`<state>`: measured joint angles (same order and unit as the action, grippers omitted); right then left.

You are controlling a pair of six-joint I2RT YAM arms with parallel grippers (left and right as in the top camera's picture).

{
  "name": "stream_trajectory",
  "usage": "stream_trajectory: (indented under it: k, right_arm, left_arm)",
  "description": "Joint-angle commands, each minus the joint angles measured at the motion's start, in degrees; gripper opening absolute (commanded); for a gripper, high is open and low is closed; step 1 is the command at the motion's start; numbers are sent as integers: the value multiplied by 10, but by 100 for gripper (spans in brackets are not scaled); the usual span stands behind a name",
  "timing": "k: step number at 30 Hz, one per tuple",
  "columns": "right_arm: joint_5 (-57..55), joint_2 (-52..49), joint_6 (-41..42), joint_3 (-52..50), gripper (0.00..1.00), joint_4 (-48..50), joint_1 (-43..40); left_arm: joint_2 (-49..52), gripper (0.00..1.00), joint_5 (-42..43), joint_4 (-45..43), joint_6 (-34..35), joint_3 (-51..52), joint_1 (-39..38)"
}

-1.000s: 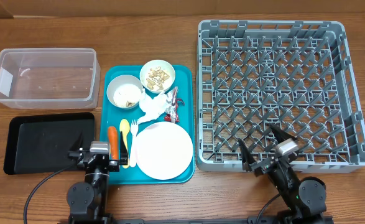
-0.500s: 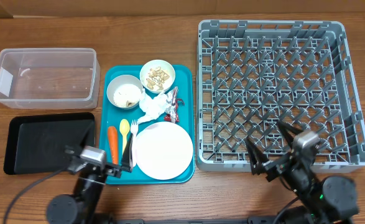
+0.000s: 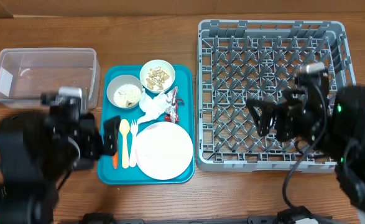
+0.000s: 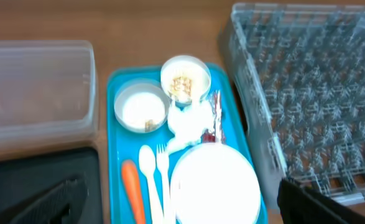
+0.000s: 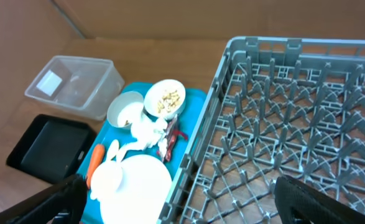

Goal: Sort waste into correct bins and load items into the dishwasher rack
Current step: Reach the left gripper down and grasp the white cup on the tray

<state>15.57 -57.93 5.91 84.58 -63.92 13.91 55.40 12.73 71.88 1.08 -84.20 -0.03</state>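
- Left gripper [image 4: 181,186]: jaws spread wide, nothing between them; in the overhead view it hangs at the left edge of the teal tray [image 3: 185,81], over the carrot [image 4: 131,190].
- Right gripper [image 5: 177,182]: jaws likewise released and empty, above the middle of the dishwasher rack [image 3: 269,50] at the right of the frame.
- Step in hand, as judged: first pick of waste, most likely the carrot.
- Handling advice: come straight down with the fingers across the carrot's narrow width. The yellow spoon [image 3: 124,140] lies just beside it, so the inner finger must slip between the two without nudging it.
- Bins, 2: clear tub [image 3: 45,74], upper left, nothing in it; black tray [image 4: 39,180], lower left of the left wrist view.
- Rack, 1: no items loaded.
- Plate [image 3: 163,150], 1: lower part of the teal tray.
- Bowls, 2: one with rice [image 3: 125,92], one with nut-like scraps [image 3: 158,76].
- Cutlery, 2: the spoon and a white fork [image 3: 133,140].
- Napkin [image 3: 152,106], 1; wrapper [image 3: 173,106], 1: touching, mid-tray.
- Cup: none seen.
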Motion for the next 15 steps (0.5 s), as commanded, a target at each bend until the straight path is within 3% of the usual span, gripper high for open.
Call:
stream_trajectory:
  k: [1,4,8,11,15]
  right_arm:
    - [10,-16,2,36,100,-14,-2]
    - [-19,-23,42,36,100,-27,-2]
    - [-165,-35,247,36,100,-91,-2]
    - [-164,-38,254,36,100,-102,-2]
    - [-160,-37,252,36,100,-105,-2]
  left_arm:
    - [65,100,-8,51,7,-53,-4]
    - [114,100,38,99,9,-49,-4]
    - [183,100,77,165,9,-36,-4]
    - [220,100,76,181,26,-8,-4]
    - [224,96,36,140,100,70,-4]
